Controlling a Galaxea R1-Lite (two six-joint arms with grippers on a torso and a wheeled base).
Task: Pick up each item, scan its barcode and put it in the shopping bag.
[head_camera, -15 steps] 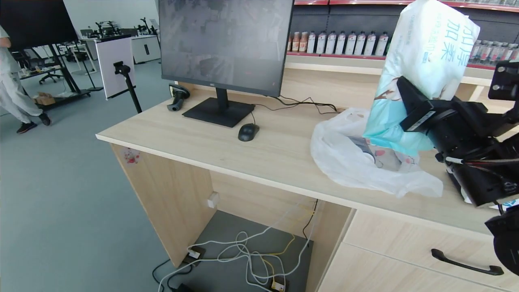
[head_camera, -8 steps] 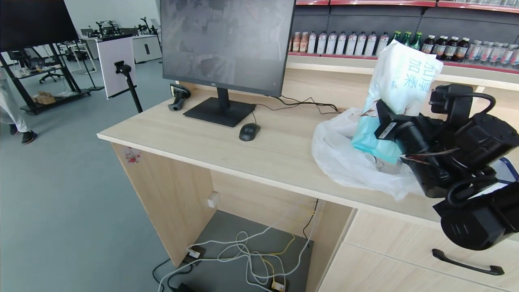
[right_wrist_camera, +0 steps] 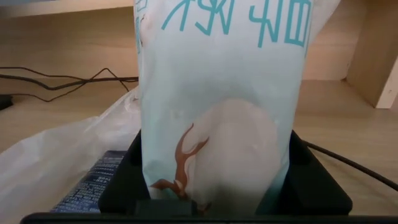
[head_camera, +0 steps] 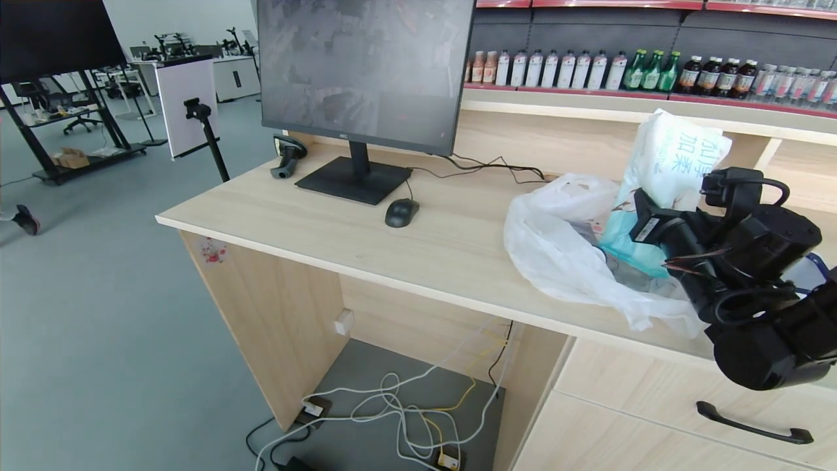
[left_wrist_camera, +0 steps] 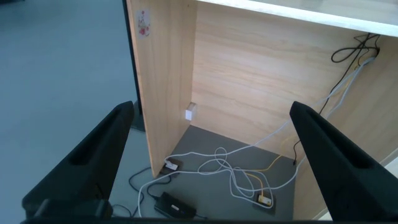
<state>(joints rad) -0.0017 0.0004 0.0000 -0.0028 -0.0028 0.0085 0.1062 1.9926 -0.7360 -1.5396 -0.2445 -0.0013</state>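
1. The right pincer is clamped across the lower part of the tissue pack, one finger on each broad face. The pack stands nearly upright, which I take to be so it goes in end first.
2. The pack's lower end sits in the mouth of the shopping bag, while its top stands clear above the rim. By my reading this is the bagging step, with the release not yet made.
3. The bag lies slumped on the desk with its mouth gaping towards the arm. That leaves it open to a one-handed drop, but the thin plastic could fold under the pack.
4. A dark packet already lies inside the bag.
5. The left pincer hangs low in front of the desk's open underside with its fingers spread wide and holding nothing.
6. Also on the pale wood desk are a monitor, a mouse and a handheld scanner.
7. Loose cables lie on the floor beneath the desk, and a shelf of bottles runs behind it.
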